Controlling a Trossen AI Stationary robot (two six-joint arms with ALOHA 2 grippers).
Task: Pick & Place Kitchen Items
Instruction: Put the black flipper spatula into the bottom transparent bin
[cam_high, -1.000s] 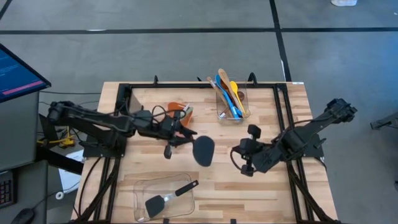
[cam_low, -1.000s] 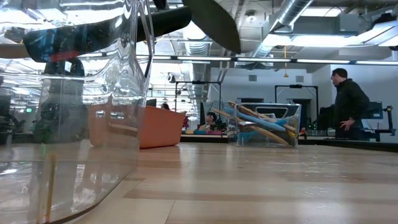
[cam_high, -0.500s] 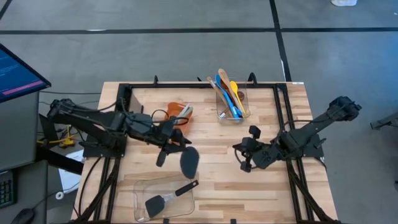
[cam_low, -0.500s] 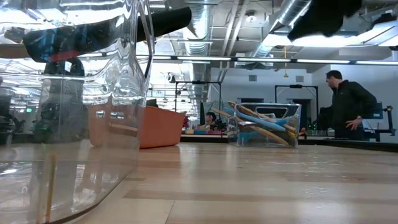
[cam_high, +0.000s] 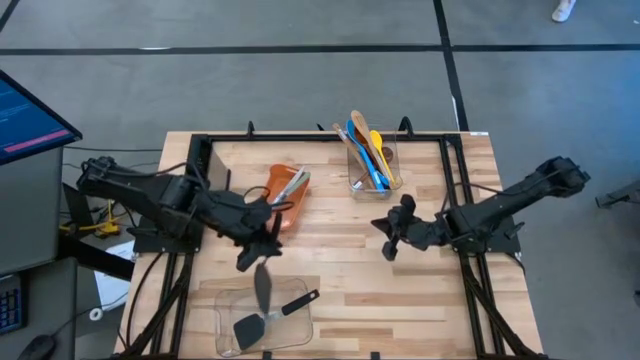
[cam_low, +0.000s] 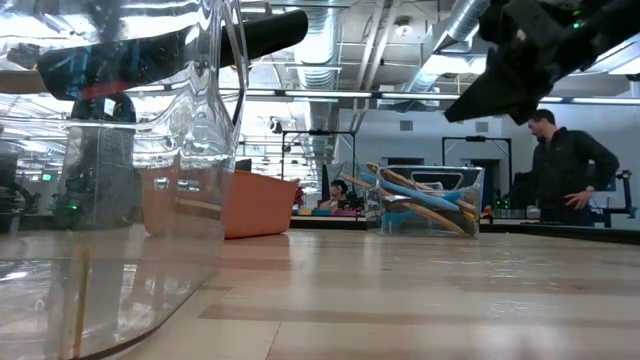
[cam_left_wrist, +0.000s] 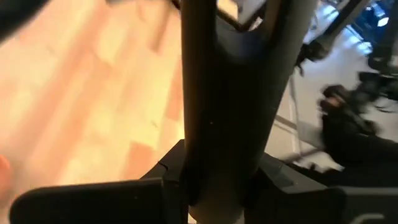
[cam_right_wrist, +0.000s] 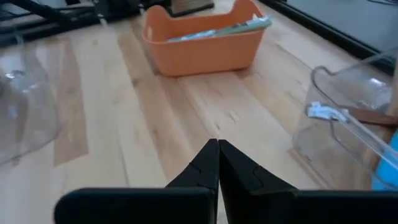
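My left gripper (cam_high: 257, 252) is shut on a black spatula (cam_high: 262, 290), which shows edge-on above the clear container (cam_high: 225, 300) at the table's near edge. A second black spatula (cam_high: 268, 320) lies inside that container. My right gripper (cam_high: 390, 237) is shut and empty above the table's middle right; it also shows in its wrist view (cam_right_wrist: 218, 163) and in the low view (cam_low: 480, 95). Several wooden, blue and yellow utensils (cam_high: 368, 150) stand in a clear holder (cam_high: 372, 186) at the far edge. A slim metal tool (cam_high: 293, 181) lies in the orange bin (cam_high: 280, 195). My left gripper pinches the black spatula's handle (cam_left_wrist: 224, 155) between its two fingers. The spatula runs on from the fingers toward the table's near edge, its blade (cam_high: 262, 293) edge-on from above. It is lifted clear, over the clear container.
A black metal frame (cam_high: 455, 190) runs around the wooden tabletop. The orange bin stands left of centre, the clear holder at the far middle. A monitor (cam_high: 25, 115) stands off the table's left. A person (cam_low: 565, 165) stands in the room behind.
My left gripper has gone toward the table's near edge and turned, still shut on the spatula. The spatula's blade has swung from flat over the table's middle to edge-on over the clear container. My right gripper has gone a little toward the far edge.
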